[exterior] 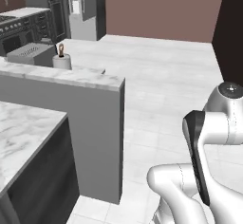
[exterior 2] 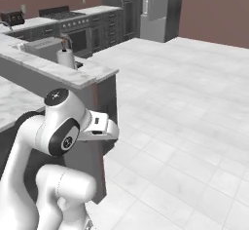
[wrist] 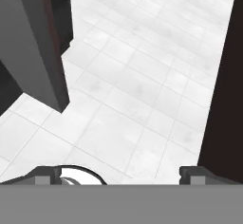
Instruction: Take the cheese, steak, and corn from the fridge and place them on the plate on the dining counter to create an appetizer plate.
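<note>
Across the tiled floor, the fridge (exterior: 86, 7) stands far off — the end effector (wrist: 118, 173) hangs spread and empty, the arm tucked beside the marble desk (exterior: 61, 76). Driving forward, that desk corner could clip the arm.

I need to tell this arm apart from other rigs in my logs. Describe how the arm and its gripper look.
The arm is glossy white with rounded, bulbous links. Its joints carry dark inserts: a black band along one link in the left base view, and a dark oval panel and round grey cap in the right base view. No cables or lettering are readable. The gripper shows two small dark grey, blocky finger tips.
</note>
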